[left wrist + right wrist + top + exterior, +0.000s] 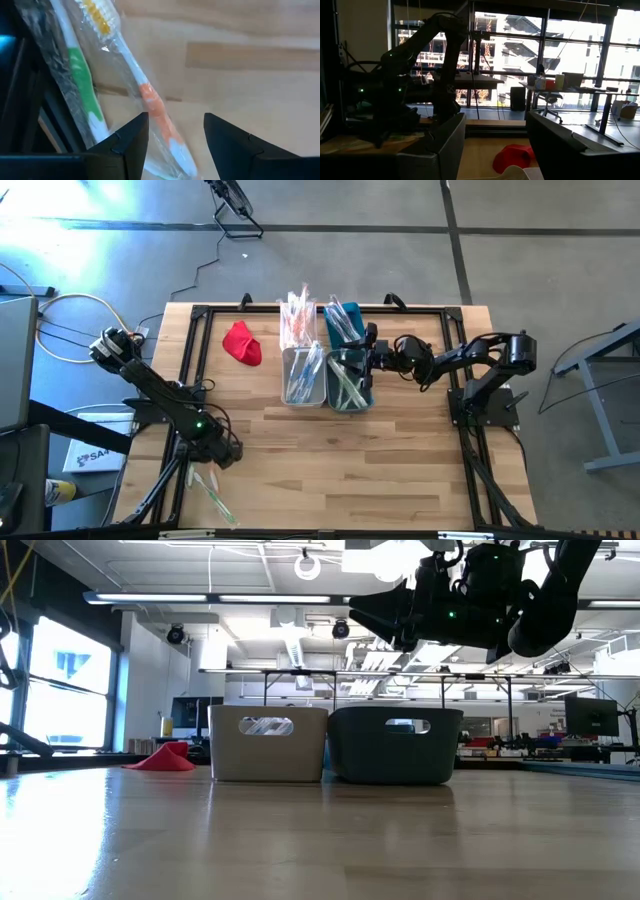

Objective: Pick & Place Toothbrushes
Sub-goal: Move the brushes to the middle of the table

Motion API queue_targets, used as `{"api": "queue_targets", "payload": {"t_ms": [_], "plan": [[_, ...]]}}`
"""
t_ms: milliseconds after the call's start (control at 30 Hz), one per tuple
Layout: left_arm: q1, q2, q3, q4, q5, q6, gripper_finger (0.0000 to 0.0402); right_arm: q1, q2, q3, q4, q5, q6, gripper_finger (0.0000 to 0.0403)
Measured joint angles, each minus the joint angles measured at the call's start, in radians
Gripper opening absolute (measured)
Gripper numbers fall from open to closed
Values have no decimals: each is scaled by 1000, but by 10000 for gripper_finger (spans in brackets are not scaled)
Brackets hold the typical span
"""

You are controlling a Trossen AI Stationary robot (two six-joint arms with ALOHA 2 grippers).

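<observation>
We held the left gripper [175, 145] wide over an orange toothbrush [150, 105] beside a green toothbrush [80, 75] by the table edge; the slick wrappers risked a double grab. The right gripper [372, 358] gaped, empty, over the bins [303, 392].

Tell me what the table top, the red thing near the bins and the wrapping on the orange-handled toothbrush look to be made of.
Table top: wood, probably butcher-block, with plank seams and a light sheen in the low view.
Red thing: seems soft cloth; it lies crumpled and matte.
Wrapping on the orange-handled toothbrush: thin clear plastic film, judging by its glossy crinkles; the handle shows through.
</observation>
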Motion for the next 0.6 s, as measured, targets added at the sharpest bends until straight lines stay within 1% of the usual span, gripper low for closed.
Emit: {"api": "queue_targets", "payload": {"t_ms": [167, 400, 467, 500, 600], "plan": [[0, 0, 0, 40, 5, -2, 184, 0, 0, 0, 0, 0, 0, 204], [0, 0, 0, 37, -1, -2, 184, 0, 0, 0, 0, 0, 0, 204], [0, 0, 0, 39, -34, 6, 184, 0, 0, 0, 0, 0, 0, 204], [0, 0, 0, 40, -68, 21, 184, 0, 0, 0, 0, 0, 0, 204], [0, 0, 0, 52, -214, 93, 184, 0, 0, 0, 0, 0, 0, 203]]}}
